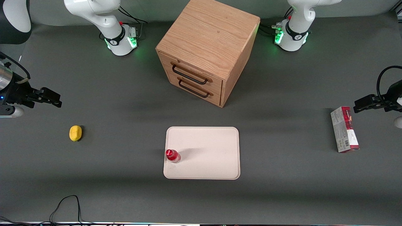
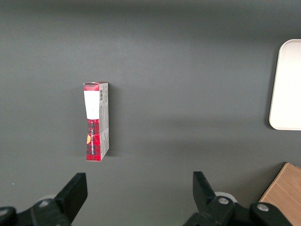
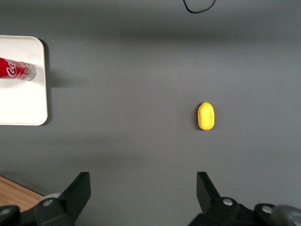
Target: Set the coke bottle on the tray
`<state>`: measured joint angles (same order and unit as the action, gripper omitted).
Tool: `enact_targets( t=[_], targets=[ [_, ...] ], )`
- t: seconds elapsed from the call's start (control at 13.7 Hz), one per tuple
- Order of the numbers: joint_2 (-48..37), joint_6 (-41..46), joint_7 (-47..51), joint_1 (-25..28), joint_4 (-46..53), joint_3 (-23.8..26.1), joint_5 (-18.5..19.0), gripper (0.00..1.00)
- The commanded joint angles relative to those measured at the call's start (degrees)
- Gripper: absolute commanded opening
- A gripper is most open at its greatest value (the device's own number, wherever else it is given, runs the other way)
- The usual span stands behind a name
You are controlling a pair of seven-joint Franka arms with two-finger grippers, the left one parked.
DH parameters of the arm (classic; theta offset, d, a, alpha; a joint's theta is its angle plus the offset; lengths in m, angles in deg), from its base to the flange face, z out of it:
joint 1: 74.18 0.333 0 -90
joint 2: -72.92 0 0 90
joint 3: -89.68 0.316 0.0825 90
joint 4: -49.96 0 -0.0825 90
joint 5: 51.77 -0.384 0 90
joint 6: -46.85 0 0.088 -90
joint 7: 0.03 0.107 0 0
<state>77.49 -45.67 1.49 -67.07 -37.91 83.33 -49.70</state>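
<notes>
The gripper (image 1: 58,101) hangs with jaws spread wide and holding nothing, at the working arm's end of the table. A yellow lemon (image 1: 75,133) lies on the mat just in front of the open jaws. Well away from them, the coke bottle (image 1: 172,155) stands upright on the tray (image 1: 213,157), at the tray's edge that faces the jaws. The wrist view shows white "Coca" script on the bottle; the front view shows a wooden cabinet (image 1: 207,47).

The working arm has glossy white rounded shells, a green-lit base with a black ring and red dot, black cables, and a matte black gripper (image 1: 51,98) with angular fingers (image 3: 78,189).
</notes>
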Motion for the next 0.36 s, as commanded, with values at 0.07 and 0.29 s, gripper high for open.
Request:
enact_targets(
  t=[0.07, 0.29],
  targets=[
    [-0.7, 0.75, 0.15, 0.36, -0.64, -0.86, -3.73, 1.0],
    [-0.61, 0.76, 0.14, 0.45, -0.64, -0.86, -4.01, 1.0]
  ],
)
